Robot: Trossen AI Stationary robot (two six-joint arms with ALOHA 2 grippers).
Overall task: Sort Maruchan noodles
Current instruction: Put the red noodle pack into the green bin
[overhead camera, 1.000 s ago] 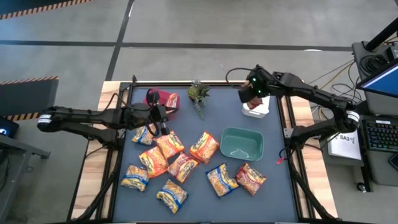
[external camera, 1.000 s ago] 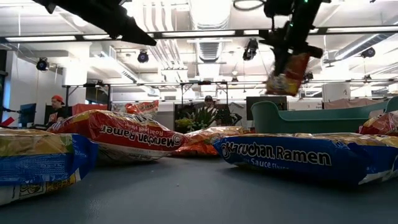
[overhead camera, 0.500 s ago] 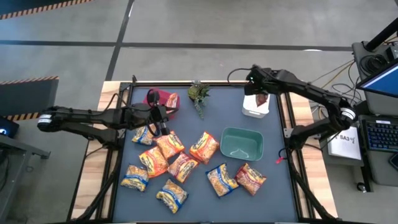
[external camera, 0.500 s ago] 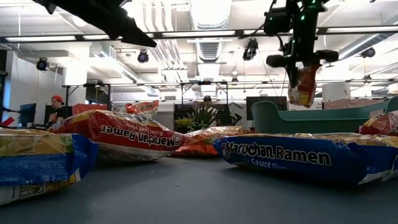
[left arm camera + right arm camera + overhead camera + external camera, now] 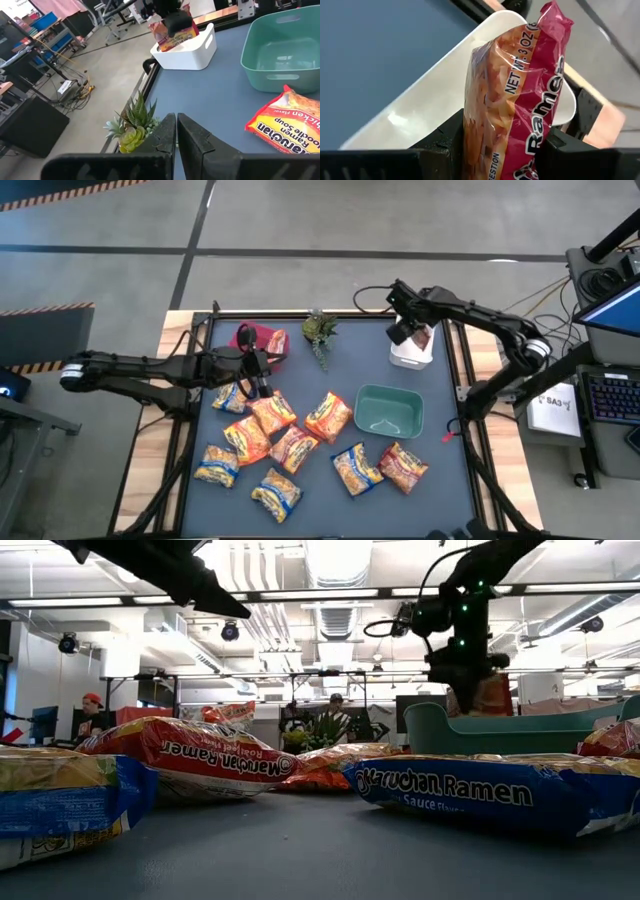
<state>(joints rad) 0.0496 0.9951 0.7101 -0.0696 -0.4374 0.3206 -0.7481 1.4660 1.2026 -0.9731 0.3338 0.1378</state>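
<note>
Right gripper clamps a red packet upright over the white bin; left gripper, jaws pressed together, waits well apart from that bin.

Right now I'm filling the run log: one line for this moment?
right gripper: shut on red ramen packet, over white bin | left gripper: shut, empty, above scattered packets | teal bin: empty

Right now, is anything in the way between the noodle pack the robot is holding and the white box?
Nothing visible is. The right gripper holds the red ramen packet right over the white bin, and the bin's open top looks clear beneath it.
</note>
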